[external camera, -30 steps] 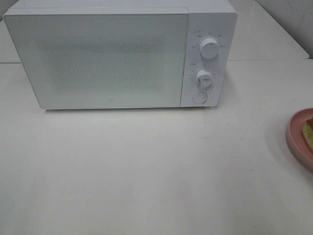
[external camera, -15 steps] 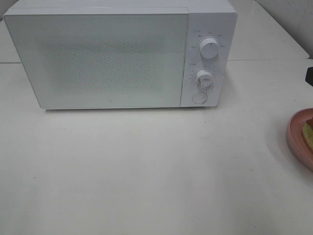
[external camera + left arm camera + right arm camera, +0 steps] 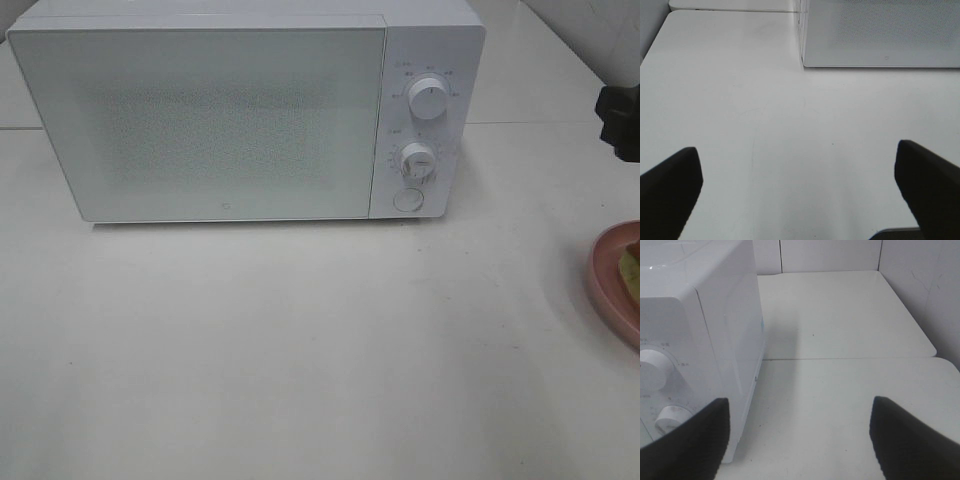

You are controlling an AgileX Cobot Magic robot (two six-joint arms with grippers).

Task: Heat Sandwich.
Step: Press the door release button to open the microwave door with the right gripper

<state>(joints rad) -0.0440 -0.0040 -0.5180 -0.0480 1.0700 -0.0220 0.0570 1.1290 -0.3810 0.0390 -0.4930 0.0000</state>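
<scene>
At the right edge of the exterior high view, only a corner of the sandwich shows, resting on a round pink plate. The white microwave stands at the back of the table with its door closed. My right gripper pokes in as a dark shape at the right edge, behind the plate and to the right of the microwave. In the right wrist view this gripper is open and empty, beside the microwave's side wall. My left gripper is open over bare table, short of the microwave's left front corner.
The microwave's panel carries two knobs and a round button. A white table spreads in front. Tiled wall stands behind and to the right. A table seam runs behind the microwave.
My right gripper has come into the exterior high view at the right edge and moved further in and up. Microwave, plate and sandwich have not moved.
</scene>
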